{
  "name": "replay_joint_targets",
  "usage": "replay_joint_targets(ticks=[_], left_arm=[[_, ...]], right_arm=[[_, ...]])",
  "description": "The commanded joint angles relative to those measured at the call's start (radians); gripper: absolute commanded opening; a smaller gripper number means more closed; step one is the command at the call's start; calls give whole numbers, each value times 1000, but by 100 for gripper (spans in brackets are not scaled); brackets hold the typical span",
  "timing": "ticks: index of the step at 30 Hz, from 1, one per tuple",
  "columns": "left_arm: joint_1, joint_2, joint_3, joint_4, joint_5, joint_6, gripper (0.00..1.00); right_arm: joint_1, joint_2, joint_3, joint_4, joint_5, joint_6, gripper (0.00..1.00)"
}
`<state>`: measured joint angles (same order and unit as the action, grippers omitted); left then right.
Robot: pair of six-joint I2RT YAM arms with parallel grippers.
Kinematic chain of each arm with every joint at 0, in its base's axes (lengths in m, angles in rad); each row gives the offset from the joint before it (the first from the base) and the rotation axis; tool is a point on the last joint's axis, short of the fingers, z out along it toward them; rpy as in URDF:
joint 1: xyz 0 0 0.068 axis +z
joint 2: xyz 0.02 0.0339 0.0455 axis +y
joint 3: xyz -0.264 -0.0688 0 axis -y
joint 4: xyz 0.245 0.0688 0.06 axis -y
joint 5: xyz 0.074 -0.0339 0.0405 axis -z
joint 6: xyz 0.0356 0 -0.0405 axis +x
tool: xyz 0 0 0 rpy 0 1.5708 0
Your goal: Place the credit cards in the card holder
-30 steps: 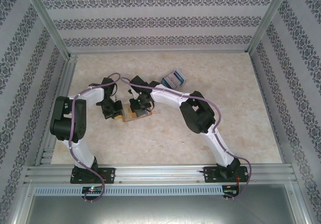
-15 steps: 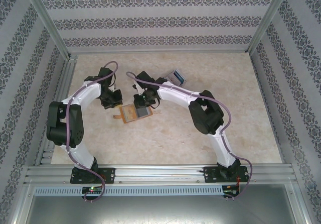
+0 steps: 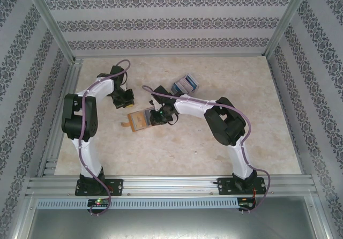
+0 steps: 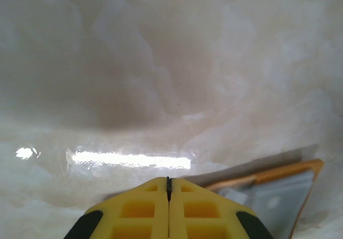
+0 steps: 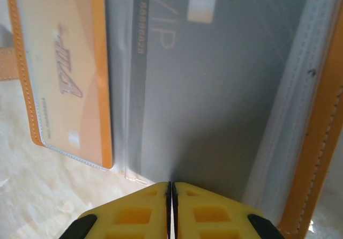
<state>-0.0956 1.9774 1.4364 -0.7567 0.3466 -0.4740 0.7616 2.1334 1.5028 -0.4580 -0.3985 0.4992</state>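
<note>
One card holder, several credit cards

Open card holder with stitched orange-brown border, grey VIP card under a clear sleeve, orange card in the left pocket, right gripper with yellow fingers slightly apart at the grey card's near edge, possibly touching it, pale marbled table at lower left.

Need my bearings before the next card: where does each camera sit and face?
Top external: high behind the robot, looking down on table, left arm, right arm, card holder.
Left wrist: over bare table, shut left gripper at bottom, card holder's corner lower right.
Right wrist: close over the card holder, slightly open right gripper at the grey card.
Shared: the card holder.
</note>
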Motion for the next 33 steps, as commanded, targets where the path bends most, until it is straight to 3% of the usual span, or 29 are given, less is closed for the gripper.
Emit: replay_joint_targets(ticks=[1,16,27,33], left_arm=[[13,-1,-14,-27,7,22,6],[3,-128,-312,43,108,-48,7],[-172,-154,-379,145,167,-192,7],[-195,-200,-353,131,135,-203,6]], right_arm=[[-2,-30,-15,36,-31,26,14],[-107,67,76,24,16,-13,14],[-148,244,357,-94,-28,-65,14],[-145,308,460,-120,-108,-76,14]])
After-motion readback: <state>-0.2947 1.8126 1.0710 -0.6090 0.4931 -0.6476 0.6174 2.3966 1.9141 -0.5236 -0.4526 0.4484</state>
